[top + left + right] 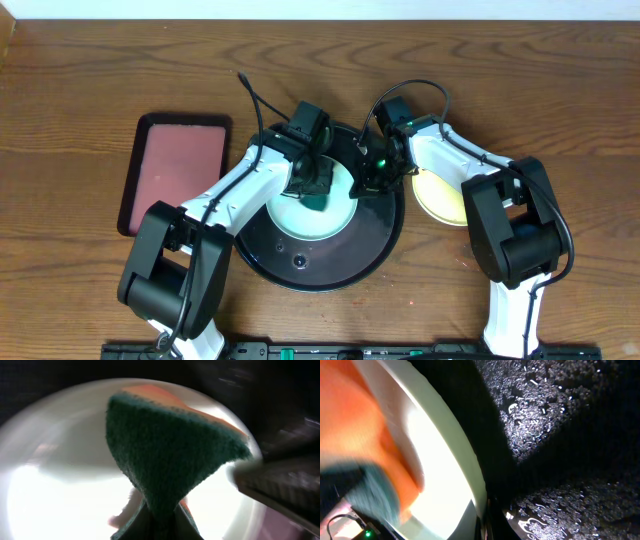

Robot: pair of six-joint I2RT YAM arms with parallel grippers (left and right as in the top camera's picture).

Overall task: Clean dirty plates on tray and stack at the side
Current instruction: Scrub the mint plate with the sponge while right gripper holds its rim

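On the wood-grain table (70,70), two robot arms meet over the big round black tray (300,268), which sits at the centre within reach of both. To its left lies a red rectangular tray (175,170), bare and well apart from the work. A mint-green plate (318,225) rests on the black tray, toward its far side. A pale yellow plate (440,198) sits off the tray on the bare wood just beside its right rim, partly under the right arm, apparently the start of the stack.

The left gripper (313,172) is clamped on a green sponge (170,450). Its jaws pinch the lower end so that the scouring face fans out over the plate's white glare, seemingly mid-scrub. The right gripper (374,180) sits at the plate's right rim, probably to steady it against the rubbing. Its wrist camera shows the rim running in close, but not whether the jaws are apart or gripping it.
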